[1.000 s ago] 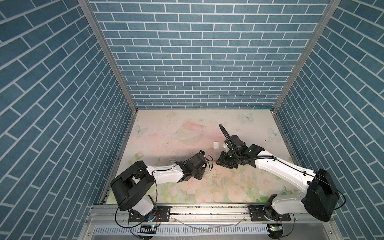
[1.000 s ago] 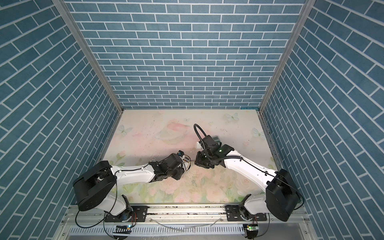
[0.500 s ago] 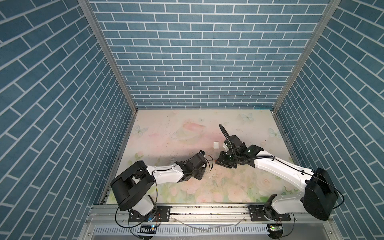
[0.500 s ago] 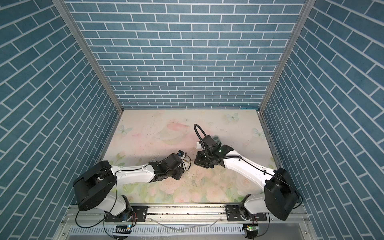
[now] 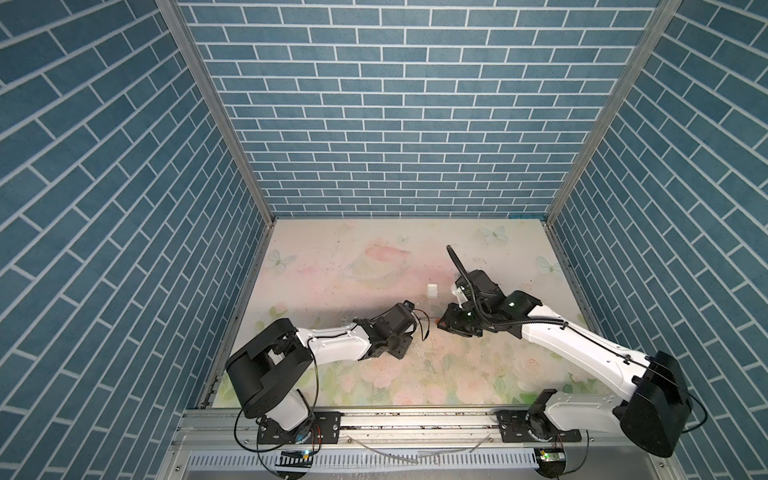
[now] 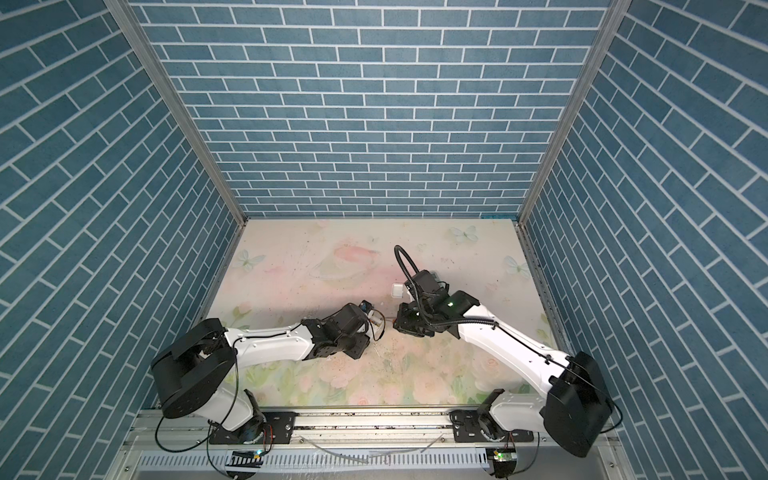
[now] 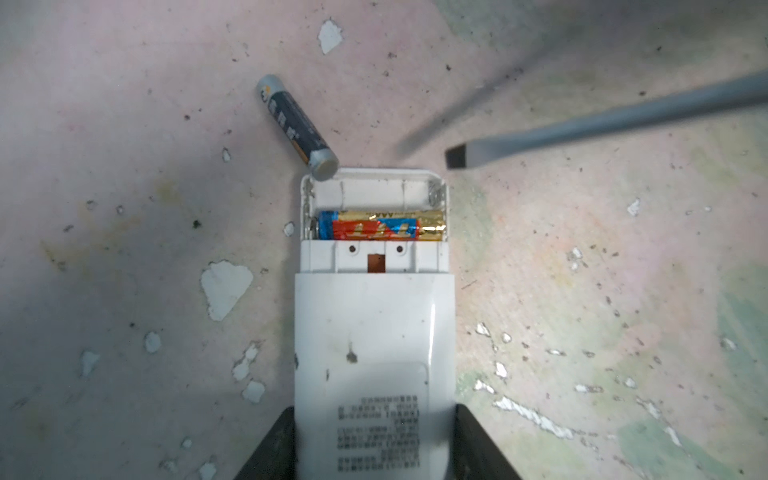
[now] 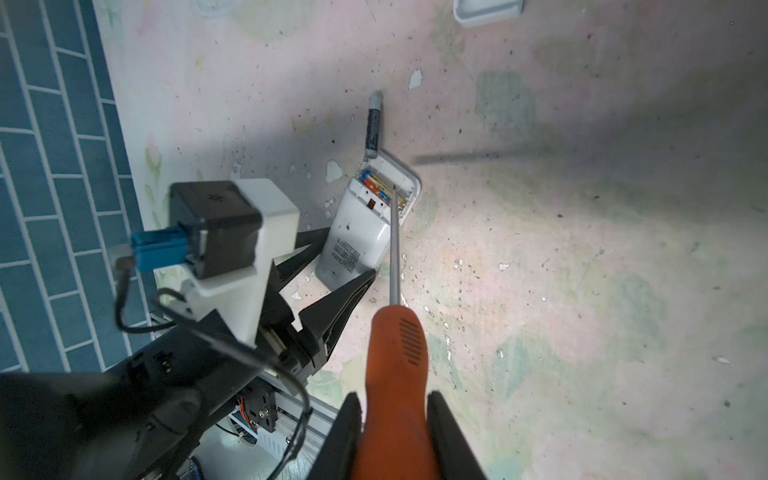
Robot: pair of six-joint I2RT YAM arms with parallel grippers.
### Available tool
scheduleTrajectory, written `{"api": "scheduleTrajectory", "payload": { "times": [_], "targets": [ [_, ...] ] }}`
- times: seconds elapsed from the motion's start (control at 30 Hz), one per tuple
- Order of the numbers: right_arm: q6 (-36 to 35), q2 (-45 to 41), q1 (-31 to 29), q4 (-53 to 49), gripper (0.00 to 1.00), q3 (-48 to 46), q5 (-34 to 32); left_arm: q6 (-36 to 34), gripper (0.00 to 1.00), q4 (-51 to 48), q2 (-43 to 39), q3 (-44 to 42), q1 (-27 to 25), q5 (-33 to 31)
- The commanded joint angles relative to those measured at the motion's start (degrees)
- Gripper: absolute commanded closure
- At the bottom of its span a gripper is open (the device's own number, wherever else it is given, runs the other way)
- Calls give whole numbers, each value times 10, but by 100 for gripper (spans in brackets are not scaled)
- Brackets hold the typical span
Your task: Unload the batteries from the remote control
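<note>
Left end effector (image 7: 374,411): closed on the white remote control (image 7: 374,332), black fingers (image 7: 274,449) pressed to both long edges beside its printed label
Right end effector (image 8: 395,399): clamped on the orange handle of the screwdriver (image 8: 395,345), one finger on each side of the grip
Desk (image 5: 332,257): pale floral print, scuffed and chipped, carrying everything
Remote control: lying back-up on the desk between the two arms, battery bay open at the end away from the left end effector
Screwdriver: flat-bladed, grey shaft pointing toward the open bay; in the left wrist view the tip (image 7: 457,157) hangs just beside the remote's end corner, not touching it, its shadow lying apart from it on the desk
Cover (image 5: 432,289): small white rectangle, alone on the desk, farther back than both end effectors
Loose battery (image 7: 296,126): dark grey AAA cell lying on the desk, out of the bay, one end against the remote's end corner
Seated battery (image 7: 380,225): gold, blue and red AAA cell in the bay's inner slot; the outer slot (image 7: 374,192) shows bare white plastic
</note>
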State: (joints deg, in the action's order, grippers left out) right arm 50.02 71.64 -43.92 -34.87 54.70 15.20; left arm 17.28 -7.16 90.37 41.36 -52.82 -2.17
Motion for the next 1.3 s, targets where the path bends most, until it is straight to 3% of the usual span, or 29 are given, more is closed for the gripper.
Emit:
{"api": "scheduleTrajectory", "payload": {
  "times": [0.0, 0.53, 0.87, 1.27],
  "targets": [
    [-35, -29, 14, -27, 100, 23, -6, -58, 98, -68, 32, -16, -18, 124],
    [-119, -31, 54, -72, 100, 15, 41, -108, 100, -66, 48, -16, -25, 127],
    [-226, -25, 121, -189, 100, 72, 94, -196, 100, -175, 96, 107, -26, 102],
    [-298, 46, 155, -210, 100, 85, 141, -270, 100, -199, 176, 180, -26, 121]
  ]
}}
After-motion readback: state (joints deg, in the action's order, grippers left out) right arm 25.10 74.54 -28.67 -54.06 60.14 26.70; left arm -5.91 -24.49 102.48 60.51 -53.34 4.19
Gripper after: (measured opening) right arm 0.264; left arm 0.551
